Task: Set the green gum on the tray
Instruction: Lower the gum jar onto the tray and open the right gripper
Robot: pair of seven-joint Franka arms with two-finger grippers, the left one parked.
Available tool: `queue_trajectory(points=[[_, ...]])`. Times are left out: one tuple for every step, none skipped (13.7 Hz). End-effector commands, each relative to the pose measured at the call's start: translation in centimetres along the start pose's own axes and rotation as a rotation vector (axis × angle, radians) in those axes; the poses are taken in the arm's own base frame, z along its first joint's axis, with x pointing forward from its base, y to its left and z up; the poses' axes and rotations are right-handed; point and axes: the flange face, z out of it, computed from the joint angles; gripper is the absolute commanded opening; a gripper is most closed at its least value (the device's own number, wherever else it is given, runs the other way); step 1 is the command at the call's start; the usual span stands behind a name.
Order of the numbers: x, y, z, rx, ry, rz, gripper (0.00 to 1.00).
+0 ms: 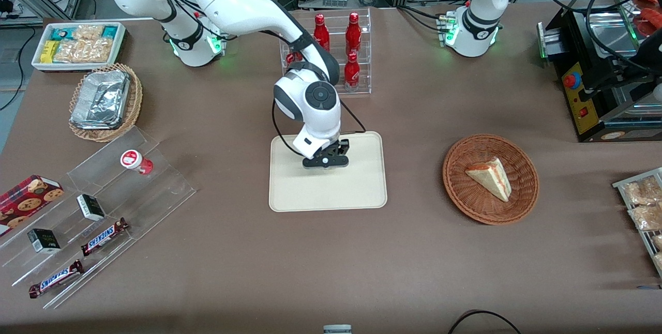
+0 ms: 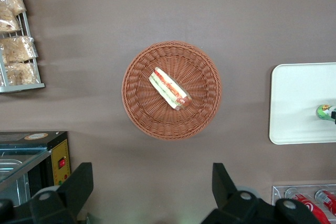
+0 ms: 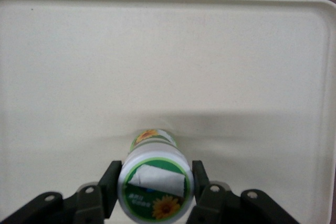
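end effector (image 3: 155, 188) clamps green gum (image 3: 155, 184) (upright) over the tray (image 3: 63, 77).

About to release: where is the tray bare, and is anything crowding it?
The gripper, fingers shut on the green gum, is over the tray. All the tray around the gum is bare. Only the rack of red bottles lies close, farther from the front camera.
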Motion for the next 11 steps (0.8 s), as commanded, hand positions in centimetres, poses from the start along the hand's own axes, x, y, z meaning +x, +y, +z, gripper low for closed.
queue_trajectory(points=[[0.6,-0.4,0.3,-0.018,0.027,0.004,0.02],[0.5,-0.4,0.6,-0.021,0.024,0.004,0.22],[0.5,-0.4,0.6,-0.02,0.025,0.004,0.28],[0.5,-0.4,0.6,-0.02,0.025,0.006,0.67],[0.6,-0.4,0.6,-0.019,0.026,0.006,0.86],[0.6,-0.4,0.5,-0.016,0.028,0.006,0.94],[0.9,-0.2,-0.2,-0.009,0.033,0.009,0.99],[1.4,0.0,-1.4,0.004,0.039,0.016,0.99],[1.9,0.4,-3.1,0.017,0.046,0.027,0.99],[2.0,0.9,-4.3,0.022,0.049,0.03,0.99],[2.7,2.3,-6.4,0.016,0.046,0.041,0.99]])
